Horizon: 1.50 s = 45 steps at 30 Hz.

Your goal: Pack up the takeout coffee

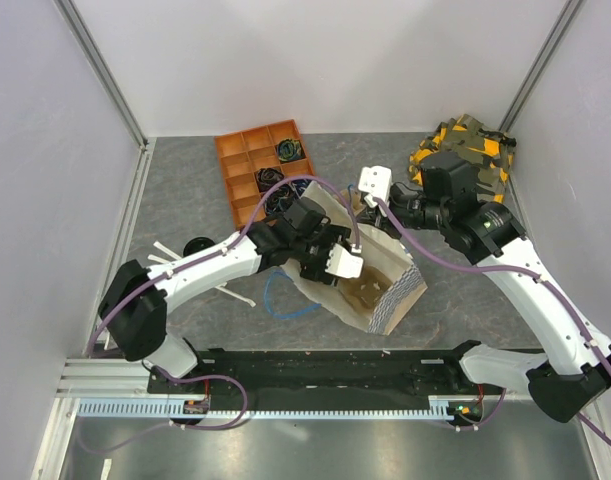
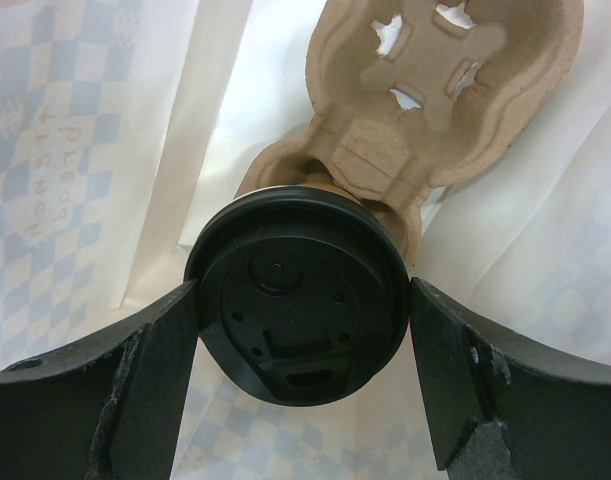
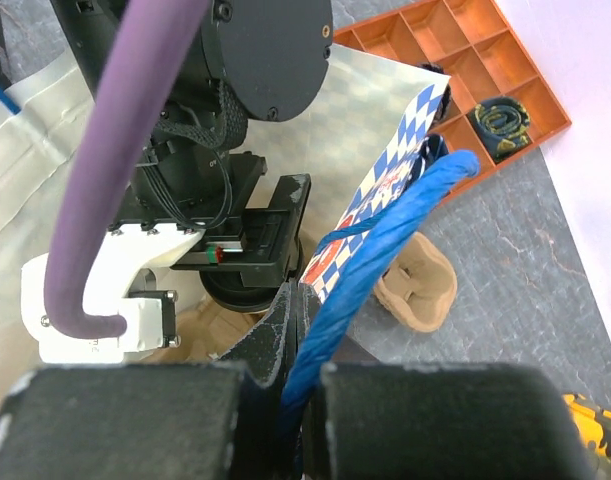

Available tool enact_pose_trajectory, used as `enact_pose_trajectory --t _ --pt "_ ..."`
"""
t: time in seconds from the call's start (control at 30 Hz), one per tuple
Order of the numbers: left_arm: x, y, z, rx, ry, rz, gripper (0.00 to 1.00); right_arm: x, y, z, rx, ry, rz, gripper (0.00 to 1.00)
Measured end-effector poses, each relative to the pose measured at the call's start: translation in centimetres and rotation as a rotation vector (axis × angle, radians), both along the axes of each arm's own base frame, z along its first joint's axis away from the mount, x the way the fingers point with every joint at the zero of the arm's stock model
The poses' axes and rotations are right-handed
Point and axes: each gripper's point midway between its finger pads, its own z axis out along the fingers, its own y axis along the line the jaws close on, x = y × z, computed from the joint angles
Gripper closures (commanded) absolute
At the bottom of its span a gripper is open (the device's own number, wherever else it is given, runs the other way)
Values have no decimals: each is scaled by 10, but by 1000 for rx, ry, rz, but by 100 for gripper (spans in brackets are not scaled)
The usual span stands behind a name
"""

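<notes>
Grey speckled desk (image 1: pixel 185 190) with white walls on three sides is what I work over. A paper bag (image 1: pixel 390 292) with a blue-and-white chequered print stands upright, a little tilted, near the middle of the desk, mouth open upward. My left pincer (image 2: pixel 302 300) reaches into that mouth. Its two dark fingers (image 2: pixel 155 380) are clenched on the takeout coffee (image 2: pixel 295 270), one pressing each side of the round black lid. A sliver of brown cup shows just behind the lid. The coffee is inside the bag, at the nearer socket of a tan pulp cup carrier (image 2: pixel 435 90) that lies deeper in, against the pale bag wall.

My right pincer (image 3: pixel 290 400) comes in from the far-right side and is clamped on the bag's blue rope handle (image 3: pixel 385 230), which runs up from between the fingers to the chequered rim.

An orange compartment tray (image 1: pixel 247 165) sits at the far edge, left of centre, with dark coiled items in a few of its cells. A camouflage-patterned object (image 1: pixel 465 140) lies in the far right corner. The bag's other blue rope handle hangs out from its rim, toward the near edge.
</notes>
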Motion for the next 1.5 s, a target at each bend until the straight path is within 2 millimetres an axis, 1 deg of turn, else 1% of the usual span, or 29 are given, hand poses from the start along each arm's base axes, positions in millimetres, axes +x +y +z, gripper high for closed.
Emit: enact_pose_trajectory --t 0.2,0.4,0.93,1.27,1.5 --pt "3 -5 -8 11 -11 -22 74 4 -6 -2 0 14 -28 100" --pt "8 -12 -11 17 -13 -39 75 10 -13 -2 2 20 -56 100" --pt "12 -26 -14 48 25 -73 76 16 -30 -8 8 51 -76 100" --pt "13 -30 -15 68 39 -83 76 18 -35 -10 7 55 -81 100" --pt "17 -36 -17 89 47 -98 76 21 -40 -11 4 54 -93 100"
